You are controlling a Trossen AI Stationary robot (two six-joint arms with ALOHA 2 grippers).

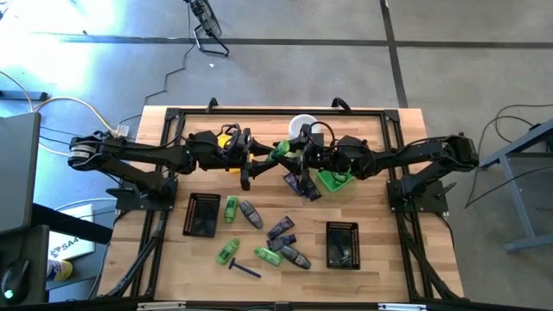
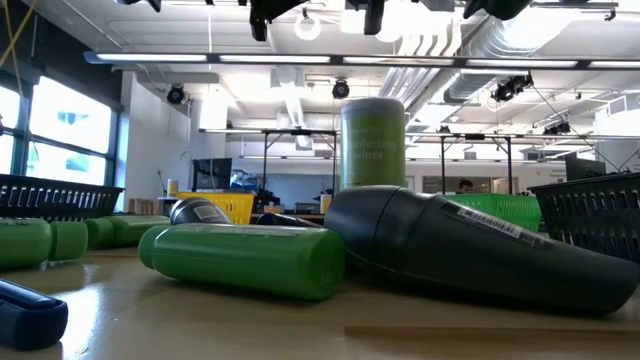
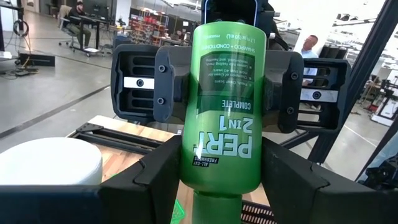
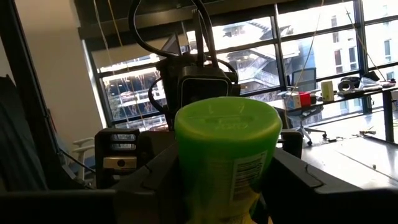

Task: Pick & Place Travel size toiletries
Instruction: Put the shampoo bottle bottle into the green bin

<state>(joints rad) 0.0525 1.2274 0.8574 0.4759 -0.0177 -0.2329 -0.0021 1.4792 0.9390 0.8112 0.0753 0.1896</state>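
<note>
Green bottle (image 3: 222,118) between both pincers.

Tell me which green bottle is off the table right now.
The green Pert bottle held mid-air between the left claw and right claw; the other green bottles lie on the table.

arms (image 1: 155,155): black, jointed | gripper (image 3: 205,81): ribbed dark pads, round screws, silver plates

Crowding the frame centre, leaving the lower corners open

Blocking mid-frame: both arms meeting over a green bottle (image 1: 280,150), white-lidded canister (image 1: 302,126) behind; scattered toiletries (image 1: 259,238) and two black mesh trays (image 1: 203,214) filling the lower middle; lying bare at lower left and lower right, wooden table (image 1: 406,268).
</note>
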